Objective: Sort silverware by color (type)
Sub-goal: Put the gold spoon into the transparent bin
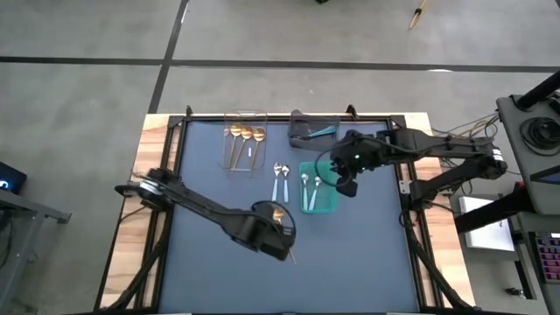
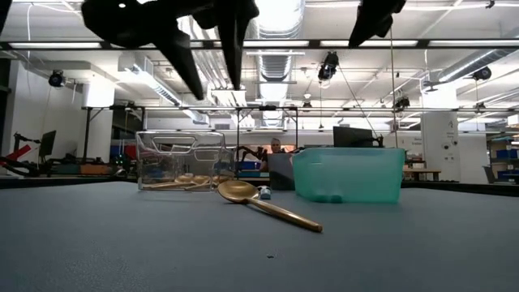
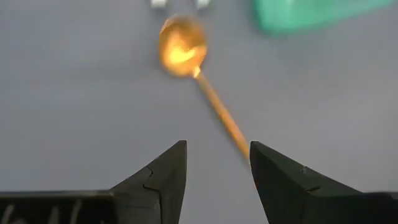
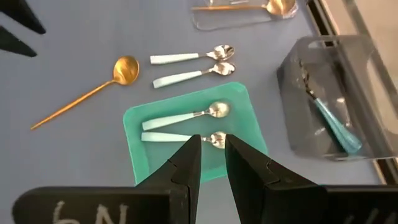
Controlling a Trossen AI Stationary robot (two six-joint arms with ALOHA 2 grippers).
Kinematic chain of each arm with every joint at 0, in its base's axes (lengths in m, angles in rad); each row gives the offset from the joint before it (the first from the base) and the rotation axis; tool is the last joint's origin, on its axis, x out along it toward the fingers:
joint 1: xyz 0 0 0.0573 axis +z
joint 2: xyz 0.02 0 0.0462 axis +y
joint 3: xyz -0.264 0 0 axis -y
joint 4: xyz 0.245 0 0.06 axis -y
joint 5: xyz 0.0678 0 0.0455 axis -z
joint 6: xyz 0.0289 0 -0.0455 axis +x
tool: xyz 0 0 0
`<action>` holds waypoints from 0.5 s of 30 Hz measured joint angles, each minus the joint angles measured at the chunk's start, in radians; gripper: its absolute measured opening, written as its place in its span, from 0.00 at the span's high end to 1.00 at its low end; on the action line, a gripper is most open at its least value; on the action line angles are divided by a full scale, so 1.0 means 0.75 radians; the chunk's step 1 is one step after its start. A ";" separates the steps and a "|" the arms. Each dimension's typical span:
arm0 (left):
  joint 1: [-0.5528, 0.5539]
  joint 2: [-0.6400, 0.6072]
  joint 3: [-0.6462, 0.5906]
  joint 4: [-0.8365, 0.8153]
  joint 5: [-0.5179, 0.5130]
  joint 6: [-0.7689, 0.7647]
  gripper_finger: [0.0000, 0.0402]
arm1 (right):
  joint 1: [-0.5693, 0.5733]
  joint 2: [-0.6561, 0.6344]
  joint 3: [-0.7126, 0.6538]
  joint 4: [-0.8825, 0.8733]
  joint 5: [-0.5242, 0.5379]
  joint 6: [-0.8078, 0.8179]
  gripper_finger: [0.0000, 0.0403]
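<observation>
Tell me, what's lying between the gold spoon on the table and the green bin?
Two silver spoons with light-blue handles lie side by side on the mat between the gold spoon and the teal bin. The right wrist view shows it best.

Grey concrete floor [image 1: 87, 35], bright ceiling strip-lights [image 2: 454, 45]
</observation>
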 joint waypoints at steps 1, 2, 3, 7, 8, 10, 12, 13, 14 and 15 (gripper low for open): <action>-0.001 0.034 0.042 -0.039 0.036 -0.002 0.62 | -0.002 -0.009 0.000 0.000 0.000 -0.018 0.84; -0.001 0.063 0.073 -0.051 0.072 0.000 0.63 | -0.003 -0.018 0.000 -0.001 0.001 -0.040 0.84; -0.001 0.088 0.101 -0.046 0.095 0.001 0.65 | -0.007 -0.026 0.000 -0.003 0.000 -0.057 0.84; 0.009 0.182 0.192 -0.014 0.106 -0.012 0.71 | -0.008 -0.042 -0.001 -0.023 -0.002 -0.103 0.84; 0.012 0.203 0.213 -0.015 0.108 -0.019 0.73 | -0.008 -0.045 -0.001 -0.028 -0.002 -0.110 0.84; 0.020 0.244 0.254 -0.015 0.107 -0.034 0.75 | -0.008 -0.051 -0.002 -0.031 -0.004 -0.118 0.84; 0.031 0.282 0.298 -0.015 0.106 -0.034 0.77 | -0.008 -0.053 -0.003 -0.035 -0.006 -0.124 0.84; 0.037 0.300 0.318 -0.018 0.105 -0.034 0.78 | -0.008 -0.053 -0.003 -0.035 -0.007 -0.125 0.84; 0.043 0.319 0.339 -0.021 0.105 -0.034 0.78 | -0.008 -0.053 -0.003 -0.035 -0.016 -0.126 0.84; 0.048 0.336 0.359 -0.025 0.104 -0.034 0.78 | -0.008 -0.053 -0.003 -0.035 -0.029 -0.127 0.84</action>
